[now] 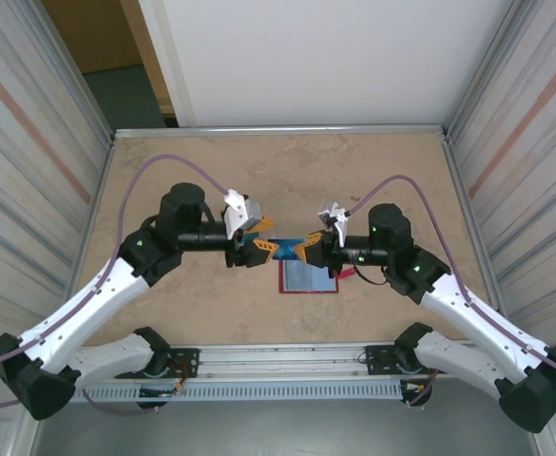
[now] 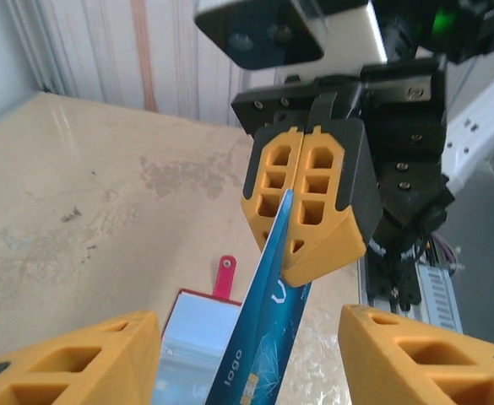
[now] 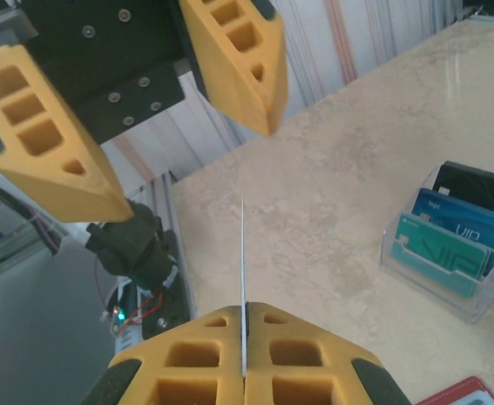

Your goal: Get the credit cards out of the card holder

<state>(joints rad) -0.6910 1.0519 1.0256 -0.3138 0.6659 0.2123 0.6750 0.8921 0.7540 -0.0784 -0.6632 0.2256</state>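
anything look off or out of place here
Nothing stands out. The right pincer grips a blue card on edge above the open card holder, with the left pincer open either side of it.

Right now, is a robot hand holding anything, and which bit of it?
The right gripper holds a blue card, its fingers pinched shut on one end. The left gripper has its fingers open on either side of the card, holding nothing.
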